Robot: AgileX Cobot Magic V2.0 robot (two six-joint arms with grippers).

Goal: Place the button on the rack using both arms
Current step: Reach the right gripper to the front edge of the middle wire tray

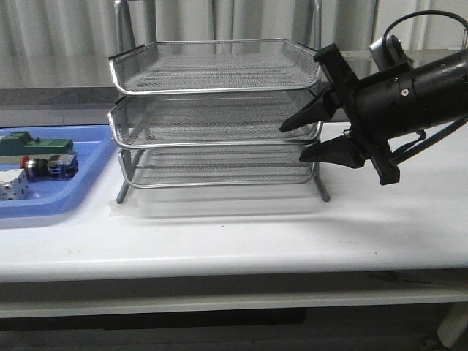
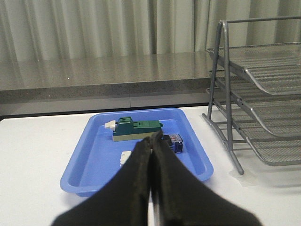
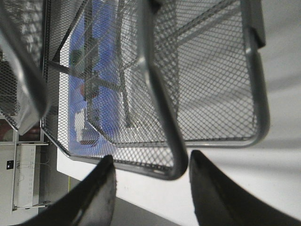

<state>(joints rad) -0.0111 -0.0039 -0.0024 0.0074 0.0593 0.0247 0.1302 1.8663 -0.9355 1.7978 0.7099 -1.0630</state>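
Rack (image 1: 216,117) stands mid-table as the landmark: three mesh tiers with chrome rims, stepped so the top tier sits furthest back, thin legs splayed on the white table (image 1: 241,234). Left of the rack, its near corner just beside the rack's left leg, lies a blue tray (image 1: 62,201) with a raised lip. In it the button (image 1: 47,166) lies on its side, red head pointing away from the rack, blue rear block toward it; a green block (image 1: 33,144) sits behind it and a white cube (image 1: 11,184) in front, both close by.

The right gripper (image 1: 311,139) hovers at the rack's right front corner, jaws apart, one finger level with the middle tier's rim and the other by the bottom tier; the wrist view shows a chrome rim corner between the two fingers, with nothing gripped. Bare table stretches right of the rack and in front of it to the table's edge.

The left gripper (image 2: 151,188) is seen only from its wrist camera, fingers pressed together and empty, pointing at the tray with the button partly hidden beyond the fingertips.
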